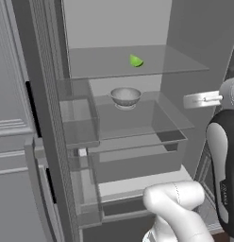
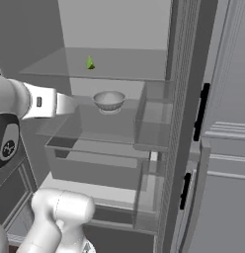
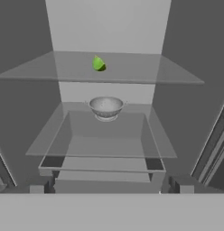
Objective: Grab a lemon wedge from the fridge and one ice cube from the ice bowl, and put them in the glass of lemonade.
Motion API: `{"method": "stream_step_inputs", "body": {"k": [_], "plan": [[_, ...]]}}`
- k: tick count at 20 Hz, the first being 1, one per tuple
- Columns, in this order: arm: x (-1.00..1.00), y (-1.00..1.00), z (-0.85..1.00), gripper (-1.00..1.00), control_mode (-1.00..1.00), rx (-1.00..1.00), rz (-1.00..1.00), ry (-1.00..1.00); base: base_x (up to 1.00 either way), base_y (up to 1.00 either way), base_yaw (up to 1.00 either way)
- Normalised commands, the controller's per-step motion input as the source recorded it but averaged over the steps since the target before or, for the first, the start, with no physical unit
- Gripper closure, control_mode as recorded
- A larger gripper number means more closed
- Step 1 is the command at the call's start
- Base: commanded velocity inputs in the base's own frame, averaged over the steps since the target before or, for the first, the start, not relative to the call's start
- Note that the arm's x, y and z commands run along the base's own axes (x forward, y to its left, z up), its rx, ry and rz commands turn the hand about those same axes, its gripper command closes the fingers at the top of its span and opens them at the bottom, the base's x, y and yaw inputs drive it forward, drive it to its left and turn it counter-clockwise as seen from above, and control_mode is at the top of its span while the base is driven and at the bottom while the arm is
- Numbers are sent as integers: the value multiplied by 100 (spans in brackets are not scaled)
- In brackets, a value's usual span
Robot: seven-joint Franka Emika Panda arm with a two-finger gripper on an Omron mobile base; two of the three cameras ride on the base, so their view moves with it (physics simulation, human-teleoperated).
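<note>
Left base view. The fridge (image 1: 119, 28) stands open, showing a pale back wall and clear shelves. One lemon wedge (image 1: 136, 61), yellow-green, lies on the upper clear shelf (image 1: 90, 64), near its middle. One grey bowl (image 1: 125, 97) sits on the shelf below, near the back. A clear drawer (image 1: 137, 160) lies lower still. Door bins (image 1: 76, 113) line the open door at left, beside grey panelled cabinets (image 1: 10, 94) with black handles. The white arm (image 1: 175, 203) rises at lower right; the gripper's fingertips cannot be made out here.

Right base view. The same single wedge (image 2: 89, 63) rests on the upper shelf (image 2: 124, 64); the single bowl (image 2: 109, 101) sits one shelf down. The arm's white forearm (image 2: 43, 103) reaches in from the left at bowl height. Panelled cabinets (image 2: 228, 123) fill the right.

Hand view. One wedge (image 3: 99, 64) above, one bowl (image 3: 106, 107) below it, both well ahead of the hand. The fingers stand spread wide apart, pinching nothing.
</note>
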Motion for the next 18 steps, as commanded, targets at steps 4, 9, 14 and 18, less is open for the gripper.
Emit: {"method": "stream_step_inputs", "body": {"k": [4,9,14,18], "plan": [[0,0,0,-100,100,0,0,0,13,6,0],[0,0,0,-100,100,0,0,0,19,1,2],[0,0,0,-100,100,0,0,0,42,0,8],[0,0,0,-100,100,0,0,0,38,0,10]]}}
